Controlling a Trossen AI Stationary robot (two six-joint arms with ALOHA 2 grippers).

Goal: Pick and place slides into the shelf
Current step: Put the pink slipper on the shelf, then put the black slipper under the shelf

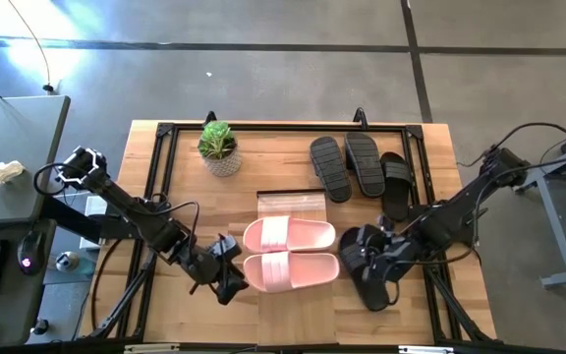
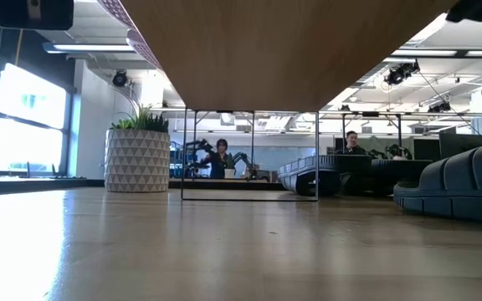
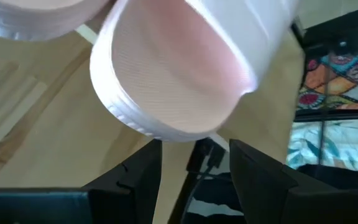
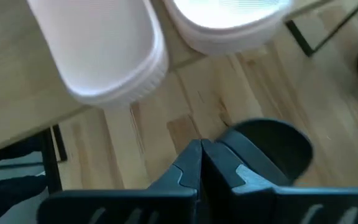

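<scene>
Two pale pink slides (image 1: pixel 288 236) (image 1: pixel 291 271) lie side by side, soles down, across the shelf's light-wood plank top (image 1: pixel 298 320). My left gripper (image 1: pixel 232 280) (image 3: pixel 194 146) is open at the plank's left edge, level with the rounded end of the nearer pink slide (image 3: pixel 173 81), and touches nothing. My right gripper (image 1: pixel 362 246) (image 4: pixel 201 144) is shut just right of the shelf, over the far end of a black ribbed slide (image 1: pixel 373 285) (image 4: pixel 272 146) lying on the table. Three more black slides (image 1: pixel 329 167) (image 1: pixel 364 162) (image 1: pixel 396 184) lie at the far right. My right gripper's shut fingers hover well above the black slide (image 4: pixel 260 134), which lies flat on the table. No finger touches it.
A potted plant (image 1: pixel 219 147) (image 2: pixel 136 159) stands on the far left of the butcher-block table (image 1: pixel 190 305). A black metal frame (image 1: pixel 165 133) runs along the table's sides. In the low view the shelf plank (image 2: pixel 283 50) spans overhead, and people sit in the room beyond.
</scene>
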